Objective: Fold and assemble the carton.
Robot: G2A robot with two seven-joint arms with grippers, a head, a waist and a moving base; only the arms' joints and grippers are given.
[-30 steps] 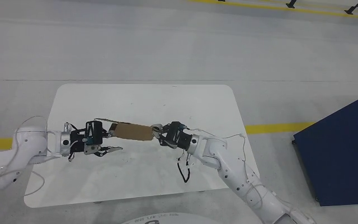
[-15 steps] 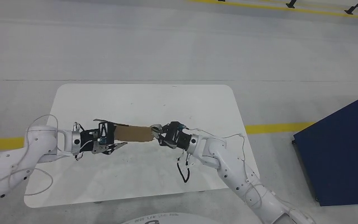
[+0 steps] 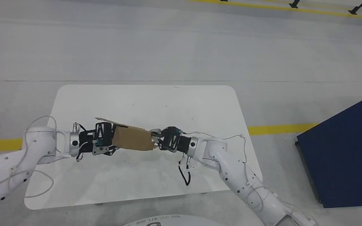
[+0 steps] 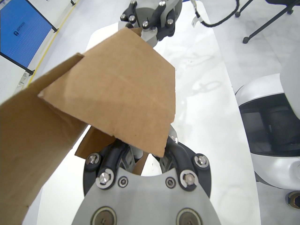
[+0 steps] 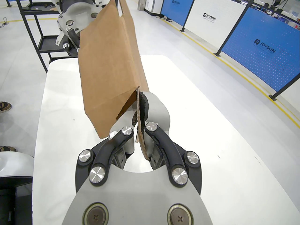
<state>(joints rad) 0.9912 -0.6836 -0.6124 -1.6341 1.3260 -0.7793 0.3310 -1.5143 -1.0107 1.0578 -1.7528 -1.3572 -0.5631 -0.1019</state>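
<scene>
Partly opened brown cardboard carton (image 3: pixel 134 138) held off the white rounded table (image 3: pixel 186 107), left of centre. Left claw (image 3: pixel 108 141) clamped on its left end, right claw (image 3: pixel 156 139) pinching its right edge.

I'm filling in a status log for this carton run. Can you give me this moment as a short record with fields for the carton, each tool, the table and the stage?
carton: carton, brown cardboard, partly opened with loose flaps, held up between the two tools
left tool: left tool shut on one end of the carton
right tool: right tool shut on the opposite end, pinching a cardboard edge
table: table, white with rounded corners, below the carton
stage: not yet assembled, flaps still unfolded
</scene>
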